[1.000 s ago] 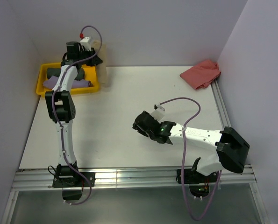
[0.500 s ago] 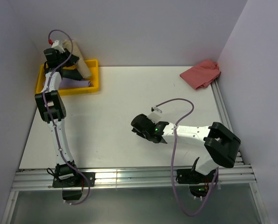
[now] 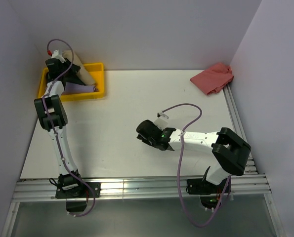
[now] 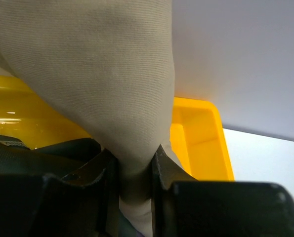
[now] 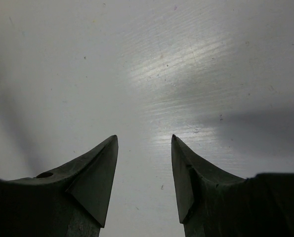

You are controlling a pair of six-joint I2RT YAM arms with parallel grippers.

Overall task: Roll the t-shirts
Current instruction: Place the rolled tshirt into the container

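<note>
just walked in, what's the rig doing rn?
The left gripper is shut on the tan shirt, holding it over the yellow bin at the far-left corner of the table. A lavender shirt lies in the bin. The right gripper is open and empty, low over the bare middle of the table. A pink shirt lies crumpled, not rolled, at the far-right corner.

Tan-beige t-shirt; yellow bin; lavender t-shirt; salmon-pink t-shirt; white table; black right pincer.
</note>
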